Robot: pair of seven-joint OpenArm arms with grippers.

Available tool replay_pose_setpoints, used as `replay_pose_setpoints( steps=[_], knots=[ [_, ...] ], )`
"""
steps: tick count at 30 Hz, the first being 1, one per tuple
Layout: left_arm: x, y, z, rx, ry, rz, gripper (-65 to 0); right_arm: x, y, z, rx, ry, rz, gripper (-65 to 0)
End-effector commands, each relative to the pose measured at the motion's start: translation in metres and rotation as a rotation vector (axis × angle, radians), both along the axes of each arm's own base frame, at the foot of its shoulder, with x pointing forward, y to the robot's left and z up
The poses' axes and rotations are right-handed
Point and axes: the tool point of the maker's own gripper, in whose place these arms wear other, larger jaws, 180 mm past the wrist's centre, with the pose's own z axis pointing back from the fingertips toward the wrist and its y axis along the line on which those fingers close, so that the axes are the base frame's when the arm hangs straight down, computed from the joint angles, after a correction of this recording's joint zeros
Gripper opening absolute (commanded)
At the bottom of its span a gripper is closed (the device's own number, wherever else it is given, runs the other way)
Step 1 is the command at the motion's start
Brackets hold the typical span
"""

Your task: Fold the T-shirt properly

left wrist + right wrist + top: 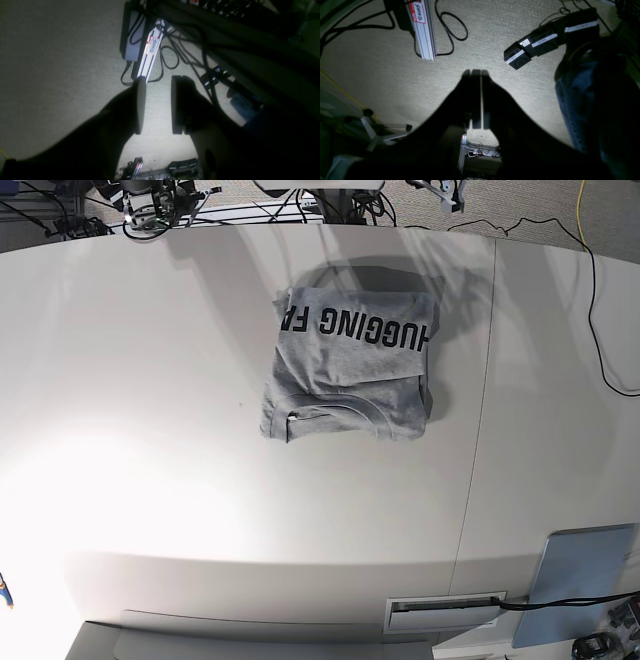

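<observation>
Base: folded T-shirt (pixel 350 365) on table (pixel 150 430) | wrists: carpet (pixel 495 50) and cables, no shirt

Below me is a wide white table (pixel 150 440) with a thin seam running down its right part. Directly on it, near the far middle, lies the T-shirt (pixel 350 365), grey and folded into a compact, almost square bundle, with black capital letters on the top flap. At the near right corner a pale blue panel (pixel 580 585) lies flat on the table, well apart from the shirt, with a black cable (pixel 520 605) beside it.
</observation>
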Motion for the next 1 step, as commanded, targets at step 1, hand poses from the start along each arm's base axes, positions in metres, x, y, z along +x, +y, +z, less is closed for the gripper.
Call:
replay_pose_setpoints(
  steps=[1],
  knots=[
    [-0.0028,0.0048,-0.0002,0.015,0.004,0.005,-46.1,0.0015,-0.0097,0.002,-0.017,-0.001,0.007,-63.7]
  ],
)
